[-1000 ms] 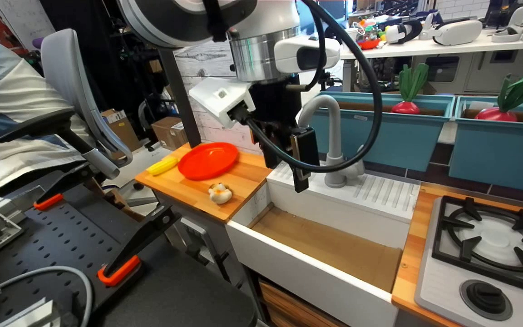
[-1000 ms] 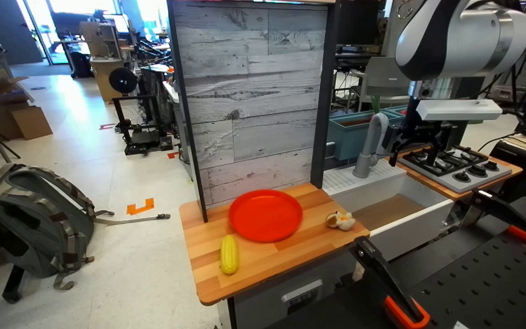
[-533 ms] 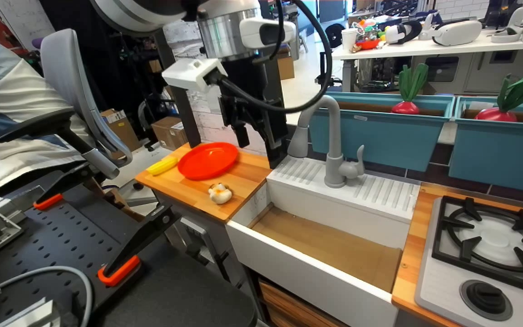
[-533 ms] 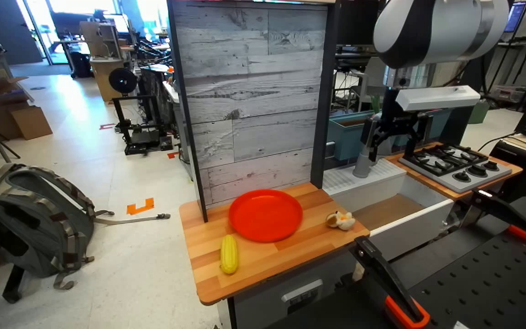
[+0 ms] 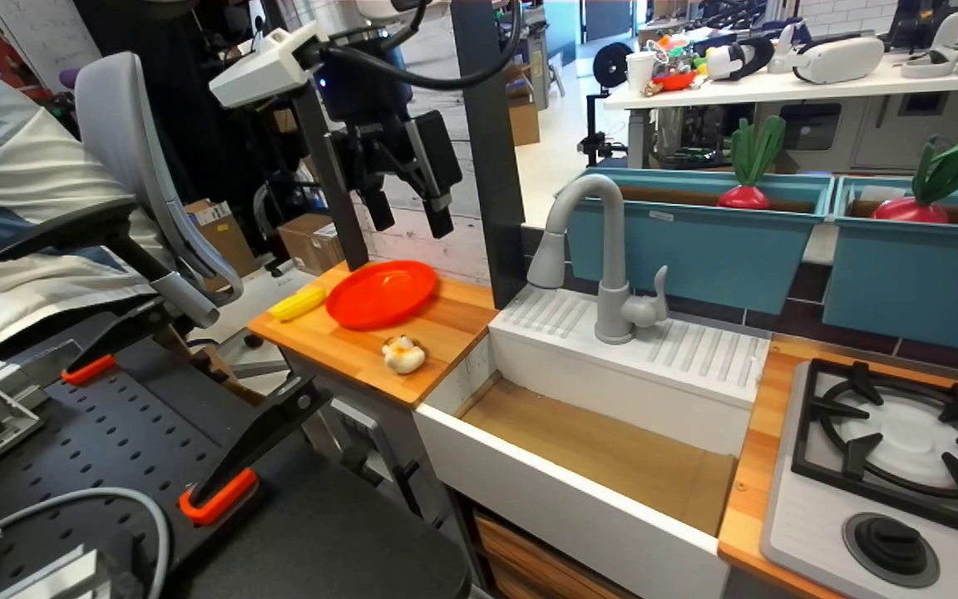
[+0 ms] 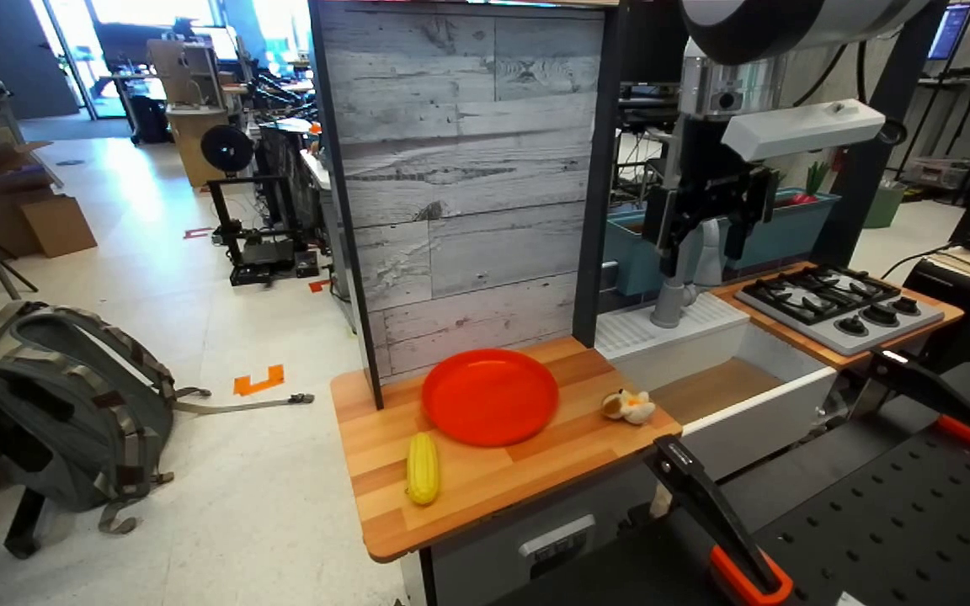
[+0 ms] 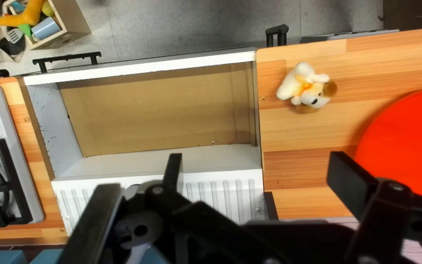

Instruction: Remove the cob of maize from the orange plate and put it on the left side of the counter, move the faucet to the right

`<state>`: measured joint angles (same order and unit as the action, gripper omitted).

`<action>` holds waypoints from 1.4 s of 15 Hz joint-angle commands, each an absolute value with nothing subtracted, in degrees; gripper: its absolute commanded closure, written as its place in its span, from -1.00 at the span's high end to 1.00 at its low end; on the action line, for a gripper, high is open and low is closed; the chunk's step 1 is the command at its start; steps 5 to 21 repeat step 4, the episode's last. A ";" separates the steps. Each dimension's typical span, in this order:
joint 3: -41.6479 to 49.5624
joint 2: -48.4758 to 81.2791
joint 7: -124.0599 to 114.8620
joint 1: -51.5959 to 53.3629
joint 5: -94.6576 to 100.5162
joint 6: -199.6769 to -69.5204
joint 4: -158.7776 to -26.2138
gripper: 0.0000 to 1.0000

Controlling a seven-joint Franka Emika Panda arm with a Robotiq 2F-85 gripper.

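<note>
Our cob [image 6: 422, 470] lies on the counter [image 6: 493, 473], lower than the gripper [image 5: 409, 218] and beyond the plate [image 5: 381, 294] from it, so we judge that part done. The gripper has just drawn away from the faucet [image 5: 614, 241], its jaws wide with nothing between them; we think the faucet's step is ending, though whether it sits far enough right we cannot tell.

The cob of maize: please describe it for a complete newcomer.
By the white sink, a wooden counter bears a round orange plate. The cob of maize lies beside the plate, on the side away from the sink. Its slim yellow shape sets it apart from both plate and pale plush toy.
</note>
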<state>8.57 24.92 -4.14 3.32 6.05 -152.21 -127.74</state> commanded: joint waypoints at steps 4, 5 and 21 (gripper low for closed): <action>8.00 24.86 -4.64 2.36 6.97 -152.00 -127.80 1.00; 8.00 24.86 -4.64 2.36 6.97 -152.00 -127.80 1.00; 8.00 24.86 -4.64 2.36 6.97 -152.00 -127.80 1.00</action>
